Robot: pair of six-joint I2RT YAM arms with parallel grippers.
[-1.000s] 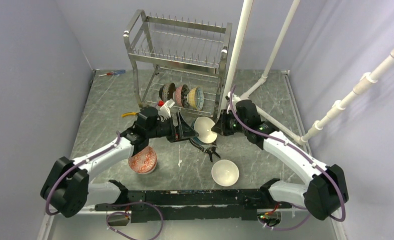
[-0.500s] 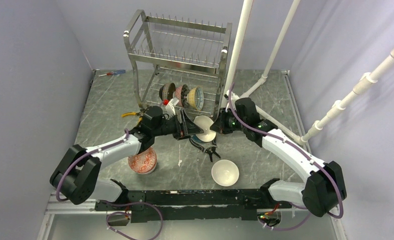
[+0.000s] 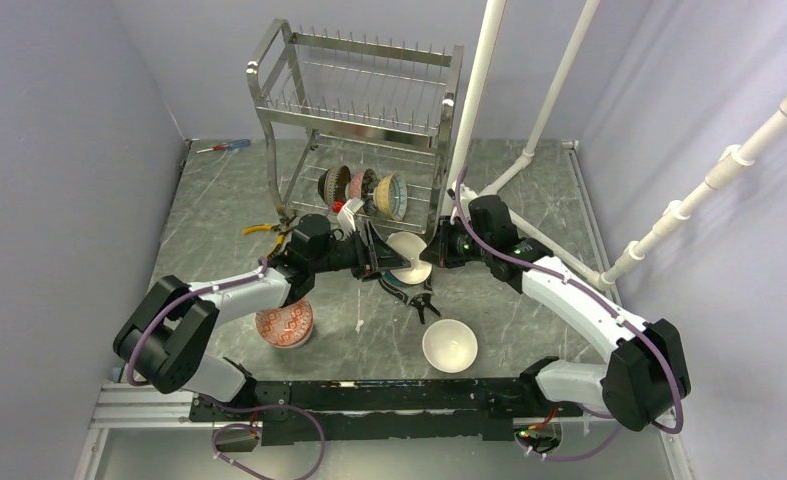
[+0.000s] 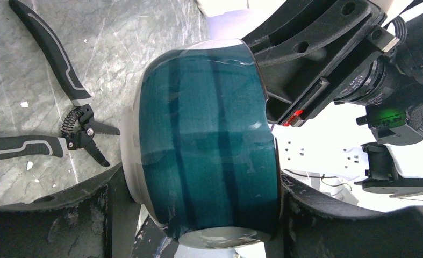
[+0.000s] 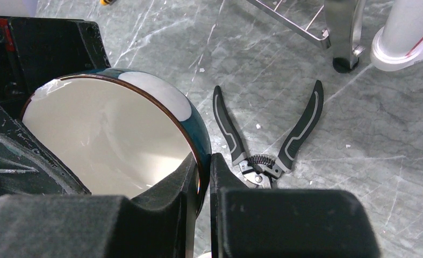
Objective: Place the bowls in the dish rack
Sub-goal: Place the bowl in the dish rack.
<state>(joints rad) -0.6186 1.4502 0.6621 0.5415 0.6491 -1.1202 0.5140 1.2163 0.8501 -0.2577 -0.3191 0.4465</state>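
A teal bowl (image 3: 409, 258) with a white inside hangs tilted above the table, in front of the dish rack (image 3: 359, 110). My right gripper (image 3: 431, 250) is shut on its rim, which is pinched between the pads at the right gripper (image 5: 205, 161). My left gripper (image 3: 389, 262) stands open, its fingers on either side of the teal bowl (image 4: 203, 140); whether they touch it I cannot tell. Three patterned bowls (image 3: 362, 190) stand on edge in the rack's lower tier. A red-patterned bowl (image 3: 285, 322) and a plain white bowl (image 3: 449, 345) rest on the table.
Black-handled pliers (image 3: 414, 295) lie open on the table under the held bowl. A yellow-handled tool (image 3: 259, 229) lies by the rack's left leg and a screwdriver (image 3: 224, 146) at the far left. White pipes (image 3: 484, 90) rise right of the rack.
My left arm has reached right, bringing its fingers around the teal bowl and narrowing them. The right gripper has held the bowl almost still.
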